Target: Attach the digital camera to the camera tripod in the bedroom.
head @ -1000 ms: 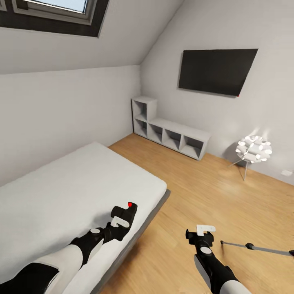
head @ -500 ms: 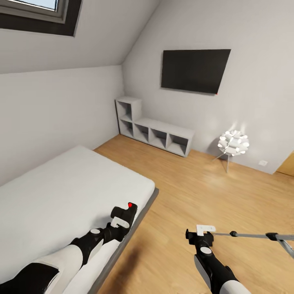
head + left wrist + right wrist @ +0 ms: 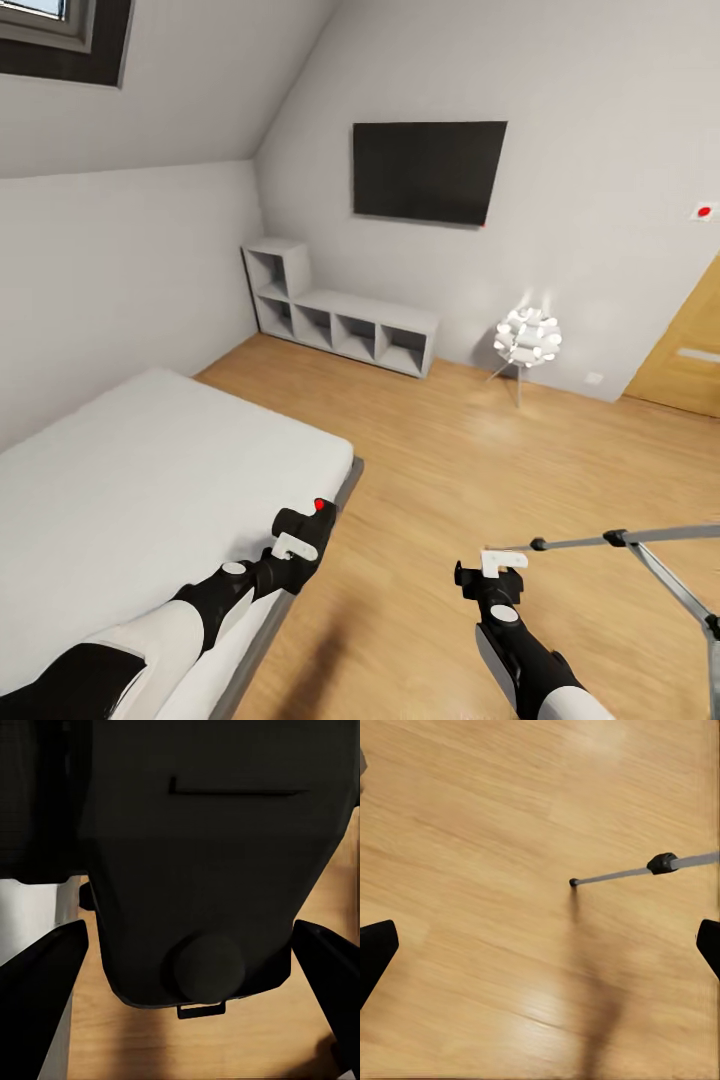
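Tripod [image 3: 640, 560] leg horizontal, tip leftward

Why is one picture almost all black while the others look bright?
Left wrist view: the digital camera sits right against the lens, so its dark body blocks the light. Right wrist view: bright sheen and a soft shadow on the wood floor. Head view: the floor lamp glows white, evenly lit walls.

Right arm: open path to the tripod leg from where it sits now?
Probably yes. The right gripper is open and empty, and the camera tripod leg tip lies just ahead of it over bare wood floor, nothing between.
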Robot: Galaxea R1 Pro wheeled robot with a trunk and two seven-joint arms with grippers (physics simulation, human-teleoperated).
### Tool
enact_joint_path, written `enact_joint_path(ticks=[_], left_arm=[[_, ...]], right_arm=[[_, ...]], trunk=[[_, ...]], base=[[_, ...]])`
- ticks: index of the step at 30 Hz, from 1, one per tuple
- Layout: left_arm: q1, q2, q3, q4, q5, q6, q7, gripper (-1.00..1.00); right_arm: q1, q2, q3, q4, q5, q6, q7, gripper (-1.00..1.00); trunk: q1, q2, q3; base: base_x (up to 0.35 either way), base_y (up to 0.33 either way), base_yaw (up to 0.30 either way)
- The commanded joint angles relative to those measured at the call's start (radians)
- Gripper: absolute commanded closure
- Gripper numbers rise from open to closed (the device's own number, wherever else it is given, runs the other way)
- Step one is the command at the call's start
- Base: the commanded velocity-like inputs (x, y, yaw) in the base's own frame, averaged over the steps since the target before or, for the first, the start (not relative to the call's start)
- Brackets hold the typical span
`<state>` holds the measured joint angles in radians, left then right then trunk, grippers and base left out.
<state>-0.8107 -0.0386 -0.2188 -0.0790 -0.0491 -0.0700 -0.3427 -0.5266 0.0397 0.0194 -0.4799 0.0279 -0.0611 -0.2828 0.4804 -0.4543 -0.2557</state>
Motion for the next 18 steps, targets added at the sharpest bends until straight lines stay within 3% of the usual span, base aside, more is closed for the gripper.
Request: enact_joint_path(ticks=[1,6,18], left_arm=[[-0.001,0.0,-0.002,0.001,-0.005,-0.007,-0.001,1.0],[-0.001,-0.001,-0.002,0.001,-0.005,-0.007,-0.001,1.0],[-0.001,-0.001,-0.003,0.001,-0.005,-0.007,-0.001,1.0]], right_arm=[[-0.001,0.0,0.002,0.001,0.003,-0.002,-0.006,-1.0],[-0.001,0.001,0.002,0.002,0.003,-0.002,-0.007,-1.0],[-0.001,0.003,0.003,0.005,0.003,-0.002,-0.009,-1.0]], trunk=[[0.0,-0.002,-0.002],[0.0,-0.002,-0.002],[0.0,-0.002,-0.002]], base=[[-0.055,0.21,-0.248],[-0.028,0.17,-0.248],[-0.009,0.031,-0.242]])
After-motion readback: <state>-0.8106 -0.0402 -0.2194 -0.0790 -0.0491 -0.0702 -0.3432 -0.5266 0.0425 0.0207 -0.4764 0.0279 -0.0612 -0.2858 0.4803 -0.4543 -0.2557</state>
